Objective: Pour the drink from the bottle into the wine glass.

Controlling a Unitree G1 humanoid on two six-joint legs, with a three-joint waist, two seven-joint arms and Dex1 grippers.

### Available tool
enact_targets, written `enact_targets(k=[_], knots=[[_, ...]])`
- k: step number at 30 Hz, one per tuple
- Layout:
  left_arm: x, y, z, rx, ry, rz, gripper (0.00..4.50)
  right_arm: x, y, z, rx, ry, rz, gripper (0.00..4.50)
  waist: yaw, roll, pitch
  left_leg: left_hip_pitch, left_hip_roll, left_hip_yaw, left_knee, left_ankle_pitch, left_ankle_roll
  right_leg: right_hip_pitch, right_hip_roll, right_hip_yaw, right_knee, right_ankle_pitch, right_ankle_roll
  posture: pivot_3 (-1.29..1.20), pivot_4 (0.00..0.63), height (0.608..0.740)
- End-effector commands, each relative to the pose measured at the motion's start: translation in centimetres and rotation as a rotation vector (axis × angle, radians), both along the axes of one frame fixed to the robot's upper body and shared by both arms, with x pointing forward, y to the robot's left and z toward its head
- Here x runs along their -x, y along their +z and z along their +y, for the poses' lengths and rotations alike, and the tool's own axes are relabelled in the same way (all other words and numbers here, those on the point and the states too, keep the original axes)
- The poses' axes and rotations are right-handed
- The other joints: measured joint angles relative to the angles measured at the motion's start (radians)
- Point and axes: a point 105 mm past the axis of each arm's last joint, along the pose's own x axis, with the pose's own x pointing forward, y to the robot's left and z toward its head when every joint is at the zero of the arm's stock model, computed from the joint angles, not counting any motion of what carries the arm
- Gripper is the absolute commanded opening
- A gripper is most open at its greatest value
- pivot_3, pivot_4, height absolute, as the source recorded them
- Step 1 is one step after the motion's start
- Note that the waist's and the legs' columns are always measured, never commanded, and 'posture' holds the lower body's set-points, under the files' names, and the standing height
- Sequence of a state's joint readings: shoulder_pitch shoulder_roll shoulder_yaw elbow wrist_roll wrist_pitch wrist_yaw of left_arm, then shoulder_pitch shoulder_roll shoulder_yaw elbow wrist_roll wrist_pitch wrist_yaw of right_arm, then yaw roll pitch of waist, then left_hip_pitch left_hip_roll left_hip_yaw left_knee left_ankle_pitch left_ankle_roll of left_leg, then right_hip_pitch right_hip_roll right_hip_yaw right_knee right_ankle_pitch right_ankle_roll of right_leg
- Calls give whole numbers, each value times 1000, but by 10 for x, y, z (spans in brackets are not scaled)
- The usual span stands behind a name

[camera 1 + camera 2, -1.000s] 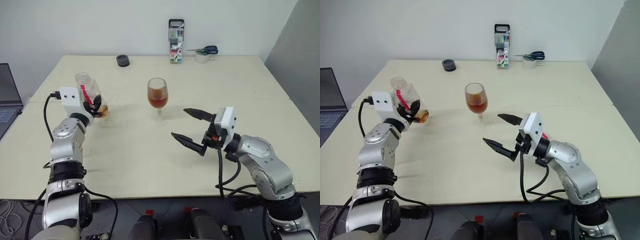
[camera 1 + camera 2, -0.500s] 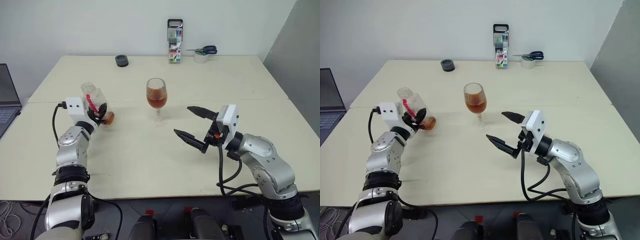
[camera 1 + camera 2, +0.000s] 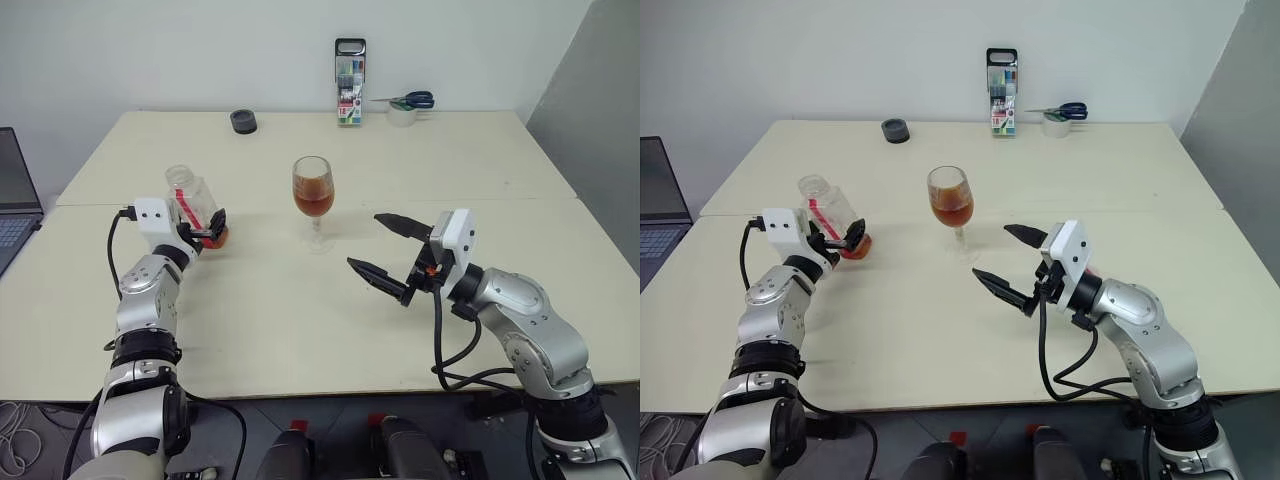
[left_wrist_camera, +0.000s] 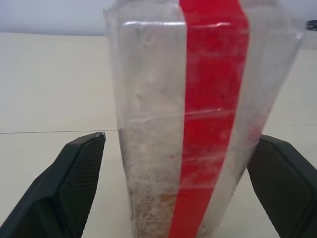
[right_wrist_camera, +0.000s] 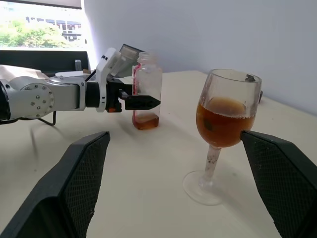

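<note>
While the bottle (image 3: pixel 192 203) stood upright on the table (image 3: pixel 300 320) with only a little of the drink (image 5: pixel 146 121) left at its bottom, my left gripper (image 3: pixel 845 238) had its fingers spread to either side of it, clear of its walls. The wine glass (image 3: pixel 314 200) stood near the middle of the table, about half full of amber liquid. My right gripper (image 3: pixel 388 255) hovered wide open and empty just beside the glass.
</note>
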State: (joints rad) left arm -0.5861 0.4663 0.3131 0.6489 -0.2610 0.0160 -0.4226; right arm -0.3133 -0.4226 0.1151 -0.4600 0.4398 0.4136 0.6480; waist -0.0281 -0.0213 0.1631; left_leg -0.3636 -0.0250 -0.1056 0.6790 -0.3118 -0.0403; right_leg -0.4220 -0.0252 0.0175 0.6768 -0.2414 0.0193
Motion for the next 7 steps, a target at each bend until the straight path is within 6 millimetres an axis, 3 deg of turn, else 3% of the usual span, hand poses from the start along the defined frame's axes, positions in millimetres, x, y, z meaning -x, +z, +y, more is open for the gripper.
enact_targets(k=[1,3,7], knots=[[11,10,8,-54,17,-24,4453,7,3,-8,-14,-36,-1,4500,0,0,0,0,0,0,0,0,0,0,-1,0,0,0,0,0,150,740],[23,6,9,-53,20,-8,4453,6,-6,-16,-25,-105,63,4500,0,0,0,0,0,0,-1,0,0,0,-1,0,0,0,0,0,150,740],[46,-4,7,-85,59,41,4453,-9,-37,-53,-5,-429,185,4500,0,0,0,0,1,-1,-1,0,0,0,-2,1,-1,0,0,0,150,740]])
